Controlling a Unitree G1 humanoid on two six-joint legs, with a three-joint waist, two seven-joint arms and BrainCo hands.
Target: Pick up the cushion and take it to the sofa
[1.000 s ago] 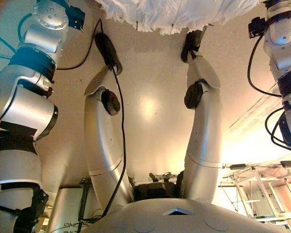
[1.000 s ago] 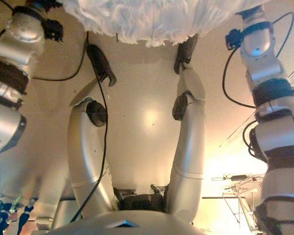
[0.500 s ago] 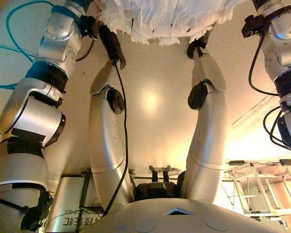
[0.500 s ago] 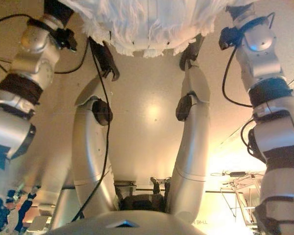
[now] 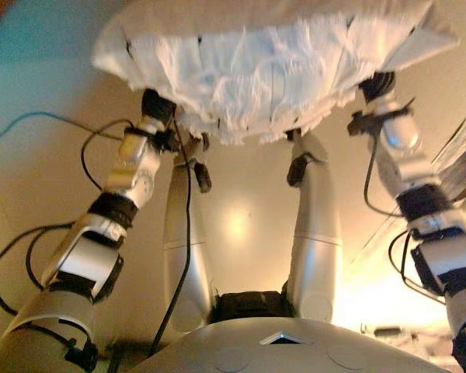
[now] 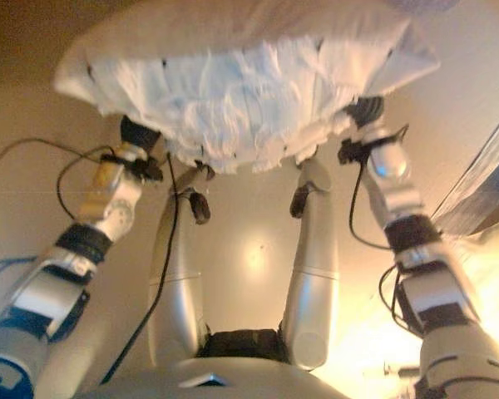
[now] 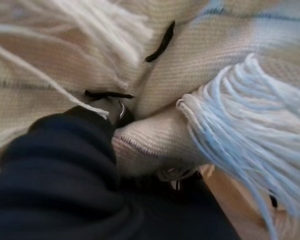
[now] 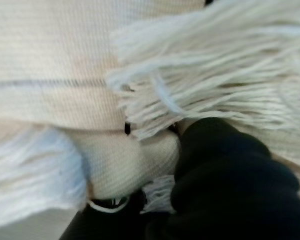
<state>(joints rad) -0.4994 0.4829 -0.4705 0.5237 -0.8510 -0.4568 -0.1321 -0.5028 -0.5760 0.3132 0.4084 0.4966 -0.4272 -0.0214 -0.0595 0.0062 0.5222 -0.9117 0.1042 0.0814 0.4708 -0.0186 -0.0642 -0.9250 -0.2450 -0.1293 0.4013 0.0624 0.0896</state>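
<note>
The left hand (image 7: 60, 165) is pressed into the fringed cream cushion (image 5: 256, 70) from below at its left side, the right hand (image 8: 225, 175) likewise at its right. Both hands' fingers are buried in fabric, gripping it. The cushion is held aloft above the floor (image 5: 241, 194).

Pale, glossy floor under warm indoor light

The smooth beige floor (image 5: 241, 210) carries a round bright reflection (image 5: 234, 225) near its middle and a wider yellow-white glare (image 5: 373, 299) toward the lower right. A pale strip with straight parallel edges (image 6: 478, 183) runs diagonally along the right side. The upper left corner (image 6: 17, 33) falls off into darker brown shade.
</note>
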